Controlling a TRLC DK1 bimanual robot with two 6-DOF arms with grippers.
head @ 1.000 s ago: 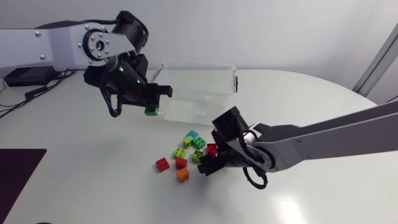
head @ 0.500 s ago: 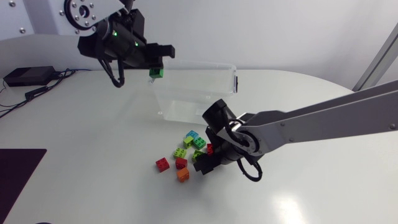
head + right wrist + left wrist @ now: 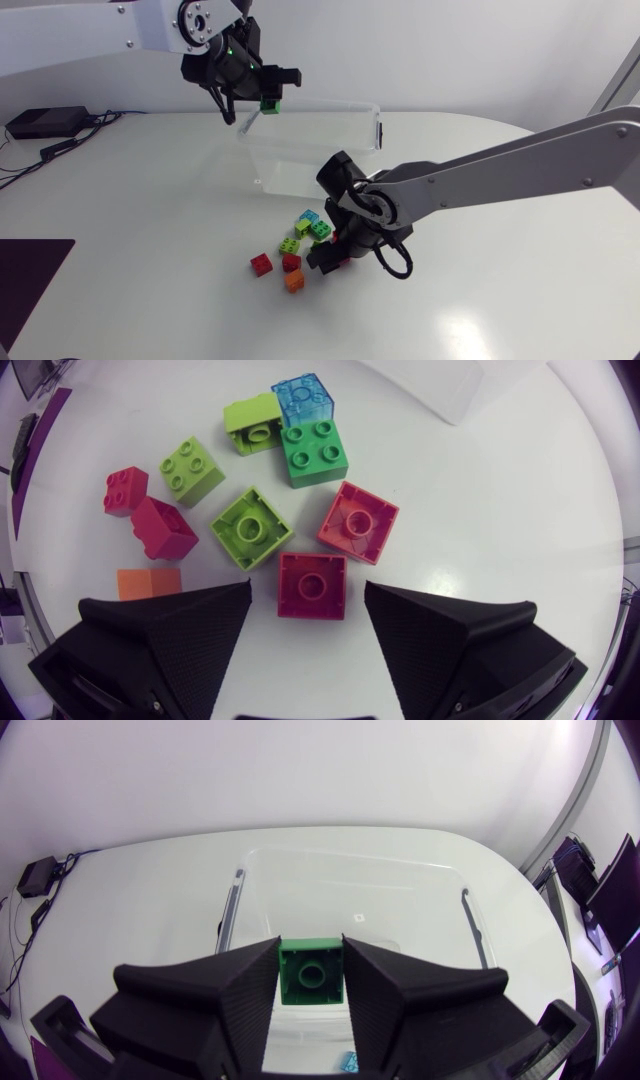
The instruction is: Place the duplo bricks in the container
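Between the left jaws, a green brick is clamped.

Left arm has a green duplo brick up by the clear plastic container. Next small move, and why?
Probably nudge the left gripper a little further in over the clear plastic container before letting go. It is shut on the green duplo brick, which in the head view hangs above the container's corner rim, not its middle. A drop from there might clip the wall.

Brick in left gripper over container — loose bricks before container, under right gripper.
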